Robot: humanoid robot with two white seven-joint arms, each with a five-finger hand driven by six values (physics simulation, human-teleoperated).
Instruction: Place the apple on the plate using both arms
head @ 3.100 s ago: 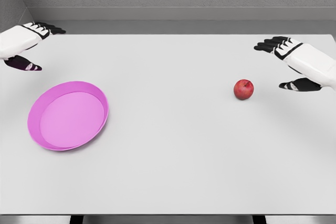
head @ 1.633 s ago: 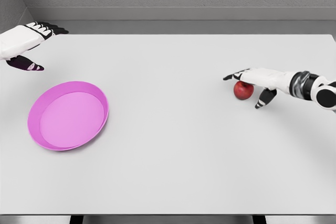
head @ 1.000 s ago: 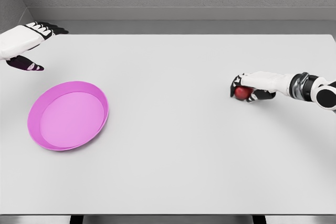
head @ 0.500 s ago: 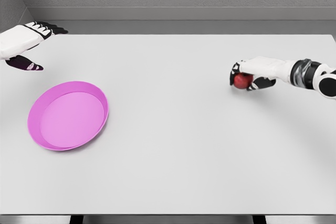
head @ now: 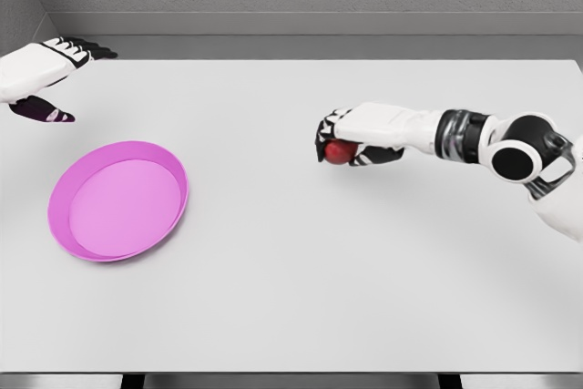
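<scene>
While right robot hand (head: 351, 138) gripped apple (head: 340, 151), carry step was underway: apple held mid-tabletop (head: 291, 298), well apart from pink plate (head: 118, 199). Right arm stretched leftward, fingers curled over fruit. Left robot hand (head: 41, 79) idle, relaxed. Next: probably handover or leftward carry.

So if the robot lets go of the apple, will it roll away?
Probably a bit. The apple looks round and smooth, so on the flat table it could roll. It seems firm, since the right hand wraps it without squashing it. The pink plate has a raised rim that would likely stop it.
</scene>
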